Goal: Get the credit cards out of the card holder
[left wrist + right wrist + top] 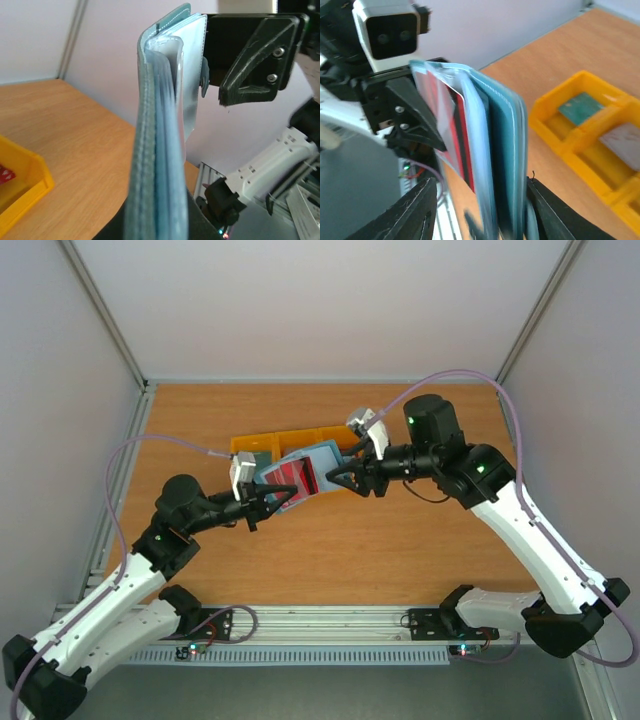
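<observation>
Centre of the top view, above the counter (400, 550): my left hand (272, 500) pinches the card holder (318, 456), with the red card (295, 478) not yet drawn from its pocket. My right hand (342, 480) stands spread around the holder's opposite edge. The teal-green card (579, 107), whitish card (624, 141) and another red card lie in the yellow bin (555, 137), so I judge three out, one left.

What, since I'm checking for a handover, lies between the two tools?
The blue wallet, with a red card in it, fills the gap between the left tool and the right tool; the top view shows this.
</observation>
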